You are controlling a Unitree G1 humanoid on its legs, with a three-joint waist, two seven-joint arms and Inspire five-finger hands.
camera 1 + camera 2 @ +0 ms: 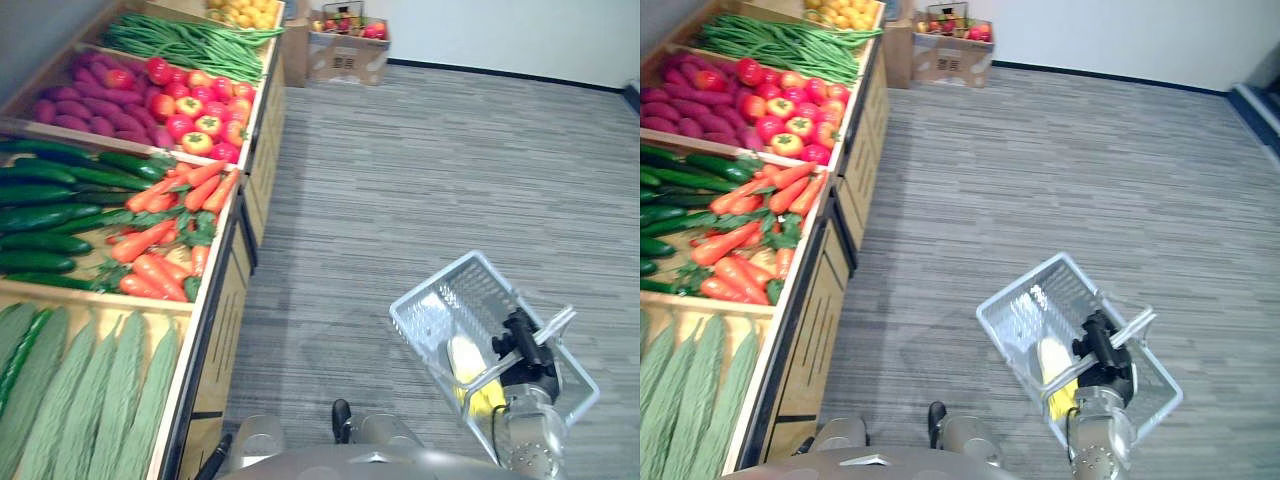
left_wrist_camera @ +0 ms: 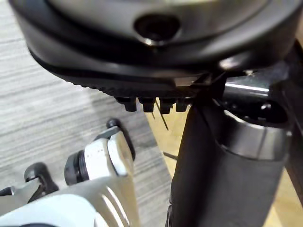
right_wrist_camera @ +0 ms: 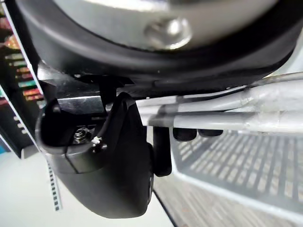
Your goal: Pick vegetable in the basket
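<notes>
Left eye view: right hand (image 1: pixel 525 345) clamped round handle (image 1: pixel 556 321) of basket (image 1: pixel 430 283); corn cob (image 1: pixel 466 365) lies lengthwise inside, pale end pointing away from robot; left hand (image 2: pixel 142 56) grip state cannot be determined

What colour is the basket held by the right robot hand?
The basket is whitish grey, clearest in the right eye view.

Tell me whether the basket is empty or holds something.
Not empty: one pale yellow vegetable, likely corn, lies inside the basket that the right hand holds.
</notes>
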